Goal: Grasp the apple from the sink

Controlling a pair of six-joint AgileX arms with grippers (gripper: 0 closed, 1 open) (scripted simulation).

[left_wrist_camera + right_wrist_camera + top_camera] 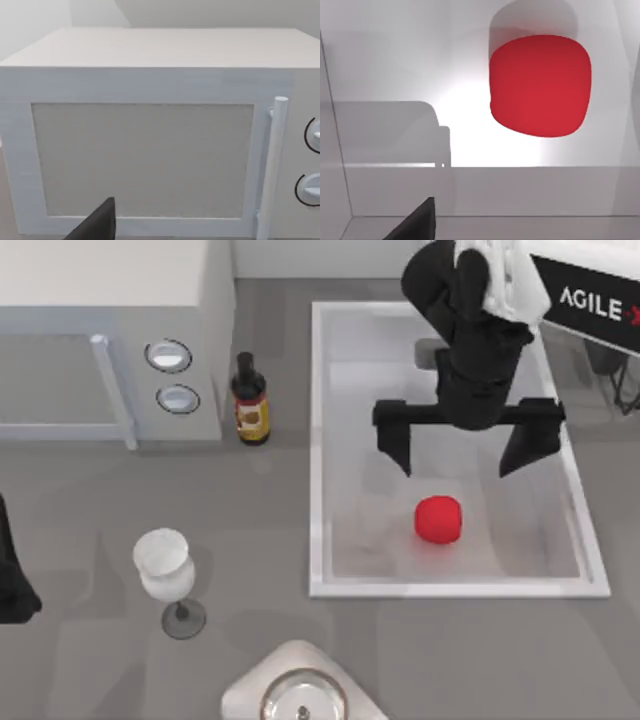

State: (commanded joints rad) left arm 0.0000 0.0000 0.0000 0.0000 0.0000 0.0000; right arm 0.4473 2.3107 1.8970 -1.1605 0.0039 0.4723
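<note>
The red apple (439, 519) lies on the floor of the white sink (320, 440), toward its front wall. My right gripper (465, 453) hangs above the basin just behind the apple, open wide, with nothing between its black fingers. In the right wrist view the apple (540, 85) looms large on the white sink floor (395, 60), and one dark fingertip (417, 222) pokes into the picture. My left arm (12, 580) stays parked at the table's left edge.
A white microwave (110, 330) with two knobs stands at the back left, seen close in the left wrist view (145, 150). A dark bottle (250, 400) stands beside it. A wine glass (168, 575) and a pale round-topped object (300, 690) sit near the front.
</note>
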